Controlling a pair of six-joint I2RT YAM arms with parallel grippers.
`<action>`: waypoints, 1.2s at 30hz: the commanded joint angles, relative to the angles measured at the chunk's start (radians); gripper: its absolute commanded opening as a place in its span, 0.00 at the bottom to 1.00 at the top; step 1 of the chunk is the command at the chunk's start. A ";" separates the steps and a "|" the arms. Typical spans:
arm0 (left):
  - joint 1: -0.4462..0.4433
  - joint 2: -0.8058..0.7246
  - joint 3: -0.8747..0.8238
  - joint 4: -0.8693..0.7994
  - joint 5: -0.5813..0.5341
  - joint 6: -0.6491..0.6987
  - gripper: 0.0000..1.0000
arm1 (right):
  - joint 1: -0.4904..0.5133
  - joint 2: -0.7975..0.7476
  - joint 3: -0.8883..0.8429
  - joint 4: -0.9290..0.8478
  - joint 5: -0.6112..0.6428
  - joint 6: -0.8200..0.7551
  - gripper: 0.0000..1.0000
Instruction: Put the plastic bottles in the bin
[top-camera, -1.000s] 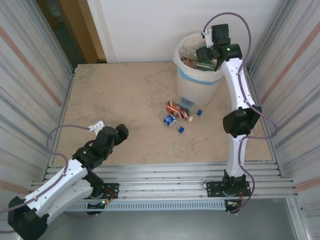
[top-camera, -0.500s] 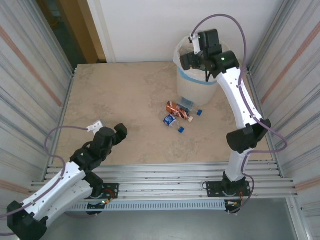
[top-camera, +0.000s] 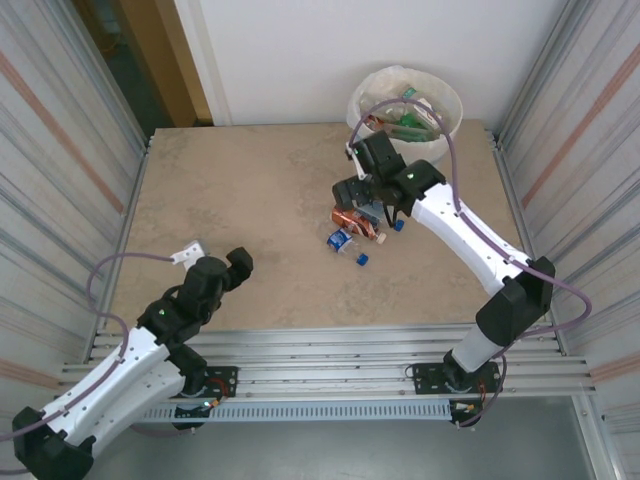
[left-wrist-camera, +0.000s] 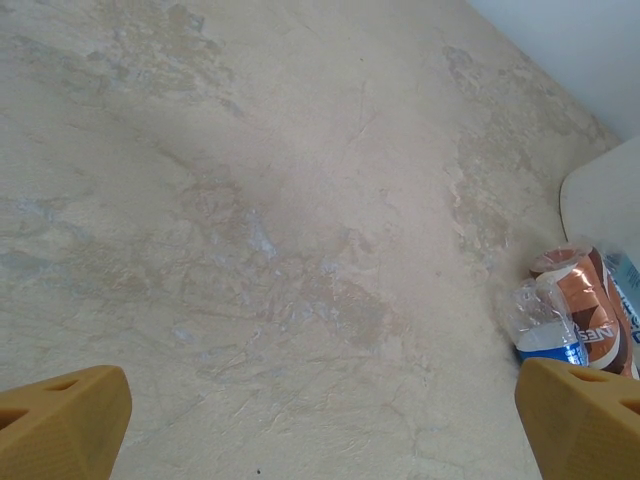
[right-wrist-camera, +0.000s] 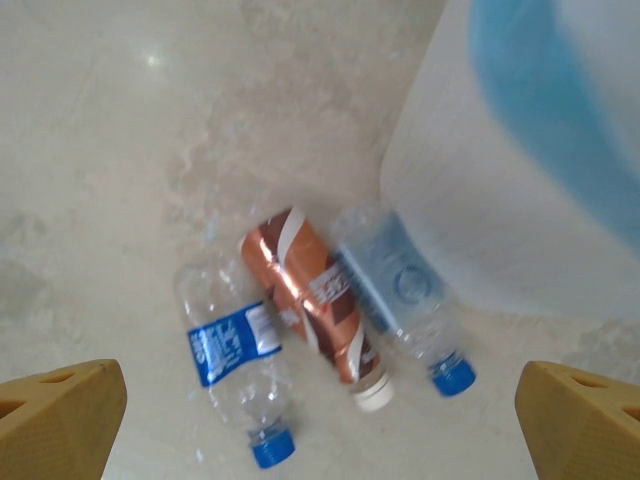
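Plastic bottles (top-camera: 407, 121) lie heaped inside the bin (top-camera: 456, 110) at the far right of the table (top-camera: 240, 190); three more lie loose on the table at the bin's foot; a clear bottle with a blue cap (right-wrist-camera: 395, 295) rests right beside the bin's wall, a brown-orange bottle with a white cap (right-wrist-camera: 310, 310) lies against it, and a crumpled blue-labelled bottle (right-wrist-camera: 235, 365) sits just beside that, all caps pointing much the same way; the right tool (top-camera: 358, 192) hovers above these three, its fingers (right-wrist-camera: 60, 412) spread wide with nothing between them; the left tool (left-wrist-camera: 320, 415) hangs over bare table at the near left, well apart from the bottles, its fingers likewise spread and empty.
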 joint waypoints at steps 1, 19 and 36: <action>0.009 -0.020 -0.017 -0.002 -0.041 0.022 0.99 | 0.020 -0.032 -0.056 0.009 -0.011 0.074 0.98; 0.009 -0.040 -0.039 0.012 -0.035 0.029 0.99 | 0.075 0.192 -0.110 -0.064 -0.087 0.033 0.88; 0.017 0.006 -0.039 0.024 -0.005 0.026 0.99 | 0.083 0.400 -0.046 -0.005 -0.127 -0.021 0.84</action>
